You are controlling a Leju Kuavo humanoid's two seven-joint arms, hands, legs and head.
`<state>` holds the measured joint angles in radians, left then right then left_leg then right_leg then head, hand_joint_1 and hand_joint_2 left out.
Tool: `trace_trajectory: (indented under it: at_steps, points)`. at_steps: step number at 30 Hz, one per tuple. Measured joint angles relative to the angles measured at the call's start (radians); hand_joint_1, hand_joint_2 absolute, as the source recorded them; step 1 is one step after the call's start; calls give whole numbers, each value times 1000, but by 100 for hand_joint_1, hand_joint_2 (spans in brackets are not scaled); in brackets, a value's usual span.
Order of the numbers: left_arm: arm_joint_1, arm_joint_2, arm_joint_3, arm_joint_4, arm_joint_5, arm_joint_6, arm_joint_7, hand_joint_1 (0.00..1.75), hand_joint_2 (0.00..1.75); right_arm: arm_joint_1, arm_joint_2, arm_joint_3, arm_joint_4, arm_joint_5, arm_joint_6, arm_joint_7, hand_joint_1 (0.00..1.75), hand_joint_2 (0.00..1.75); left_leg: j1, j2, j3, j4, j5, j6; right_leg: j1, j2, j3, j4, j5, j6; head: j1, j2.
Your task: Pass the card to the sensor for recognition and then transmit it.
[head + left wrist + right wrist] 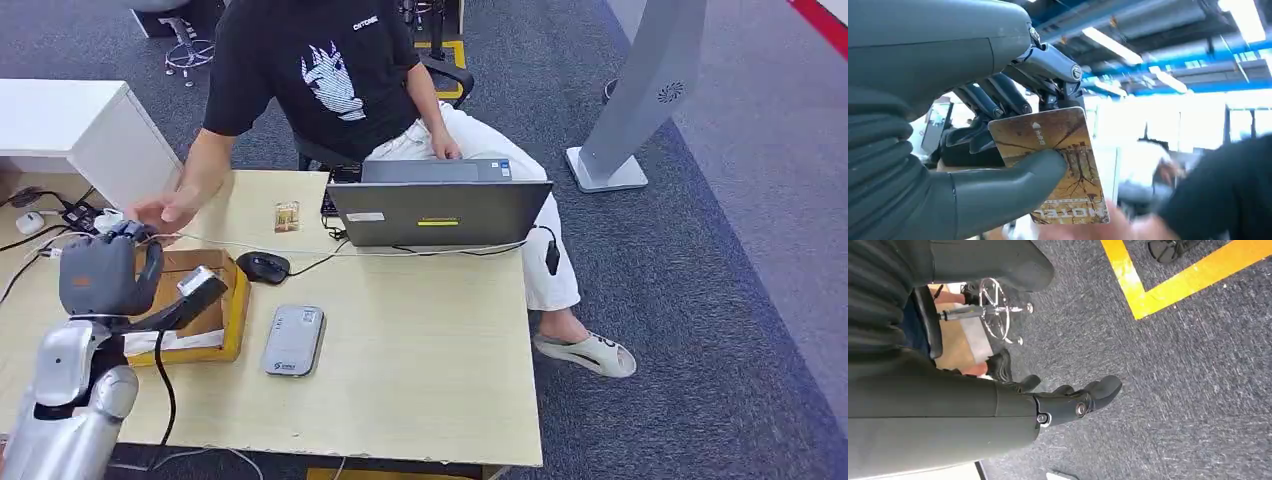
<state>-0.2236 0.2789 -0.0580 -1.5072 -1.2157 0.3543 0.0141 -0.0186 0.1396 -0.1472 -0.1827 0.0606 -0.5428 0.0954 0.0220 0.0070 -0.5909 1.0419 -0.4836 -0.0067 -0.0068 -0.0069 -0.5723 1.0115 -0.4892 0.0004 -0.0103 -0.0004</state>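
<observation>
- Office with grey carpet; light wood table in front of me, a person in a black shirt seated at its far side behind an open laptop.
- Head view: my left hand is raised over the table's left part, just above a brown cardboard box. The person's hand reaches to just beyond my fingers.
- The head view sees my left hand from the back, card hidden. Left wrist view has it: card, yellow-brown with a tree print, pinched between my thumb and dark fingers; left hand holding the card.
- Left wrist view also catches a blurred hand at the card's outer edge; cannot tell if it touches.
- Grey card reader lies flat on the table just beside the box, apart from the card.
- Second card lies on the table near the laptop; black mouse between the box and laptop, cables running along there.
- Right wrist view: my right hand hangs over carpet with a yellow floor line, fingers apart, nothing in it.
- Table's near and right parts are bare; right edge drops to open carpet.
</observation>
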Motion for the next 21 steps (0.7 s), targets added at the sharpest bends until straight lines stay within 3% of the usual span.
trace_trajectory:
  at_steps: [6, 7, 8, 9, 10, 11, 12, 21]
  points:
    - [-60, -14, 36, -50, 59, 88, -38, 175, 175, -2, 0, 0, 0, 20, -5, 1, 0, 175, 0, 0, 0, 0, 0, 0, 0, 0, 0, 0, 0, 0, 0, 0]
    - [-71, -17, 43, -63, 71, 106, -41, 164, 175, -3, 0, 0, 0, 24, -6, 0, 0, 175, 0, 0, 0, 0, 0, 0, 0, 0, 0, 0, 0, 0, 0, 0]
    - [-83, -19, 49, -74, 77, 113, -47, 133, 175, -4, 0, 0, 0, 26, -6, 0, 0, 175, 0, 0, 0, 0, 0, 0, 0, 0, 0, 0, 0, 0, 0, 0]
    - [-92, -21, 51, -82, 79, 115, -50, 159, 175, -4, 0, 1, 0, 28, -6, 0, 0, 175, 0, 0, 0, 0, 0, 0, 0, 0, 0, 0, 0, 0, 0, 0]
    - [-102, -23, 53, -91, 82, 115, -52, 161, 175, -5, 0, 1, 0, 30, -6, 1, 0, 175, 0, 0, 0, 0, 0, 0, 0, 0, 0, 0, 0, 0, 0, 0]
    - [-109, -25, 56, -98, 84, 115, -53, 9, 175, -5, 0, 2, 0, 34, -6, 1, 0, 175, 0, 0, 0, 0, 0, 0, 0, 0, 0, 0, 0, 0, 0, 0]
    - [-114, -27, 59, -104, 83, 115, -53, 0, 175, -5, 0, 2, 0, 34, -6, 1, 0, 175, 0, 0, 0, 0, 0, 0, 0, 0, 0, 0, 0, 0, 0, 0]
    - [-115, -62, 60, -124, 95, 130, -56, 0, 175, -6, 0, 4, 0, 40, -6, 7, 0, 175, 0, 0, 0, 0, 0, 0, 0, 0, 0, 0, 0, 0, 0, 0]
